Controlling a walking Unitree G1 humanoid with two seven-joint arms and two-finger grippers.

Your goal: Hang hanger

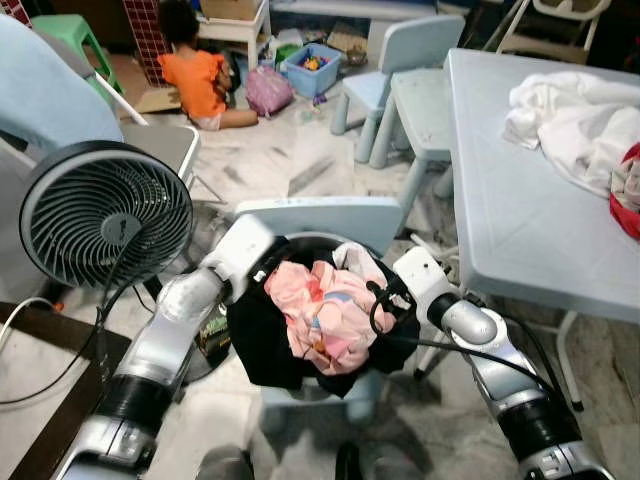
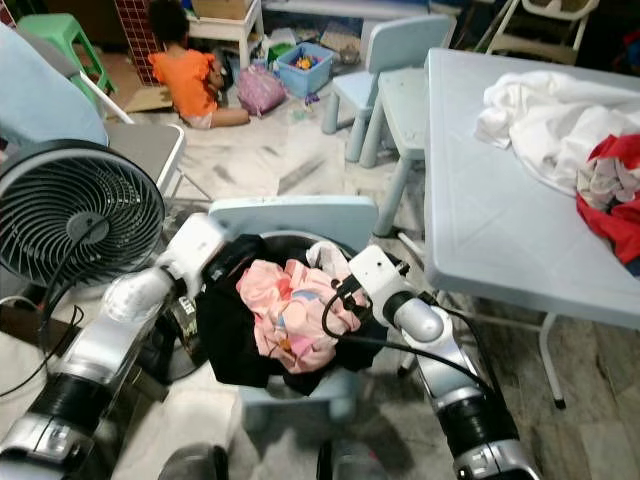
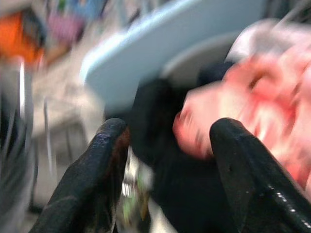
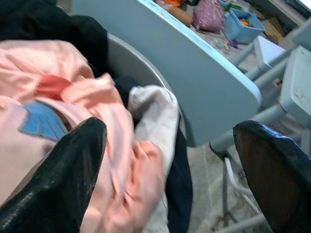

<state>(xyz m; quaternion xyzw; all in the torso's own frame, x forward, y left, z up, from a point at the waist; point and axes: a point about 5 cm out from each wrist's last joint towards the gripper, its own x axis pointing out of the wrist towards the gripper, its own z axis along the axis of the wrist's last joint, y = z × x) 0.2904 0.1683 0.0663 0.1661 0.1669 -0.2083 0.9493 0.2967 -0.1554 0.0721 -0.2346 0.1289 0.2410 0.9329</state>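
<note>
A pile of clothes fills a round grey basin [image 4: 142, 62] that stands on a small light-blue chair [image 1: 320, 215] right in front of me. A pink garment [image 1: 325, 315] lies on top, a black one [image 1: 258, 345] hangs over the basin's near-left rim, and a white one [image 1: 352, 258] is tucked at the back. My left gripper [image 3: 167, 160] is open at the pile's left side, over the black cloth. At the right side my right gripper [image 4: 180, 170] is wide open, above the pink and white cloth. A black cable [image 1: 378, 308] loops beside the right wrist.
A black floor fan [image 1: 105, 215] stands close on the left. The light-blue table [image 1: 520, 200] on the right carries white cloth [image 1: 570, 115] and red cloth [image 1: 630, 210]. Small blue chairs [image 1: 400, 60] stand behind. A person in orange [image 1: 195, 80] sits on the floor far back.
</note>
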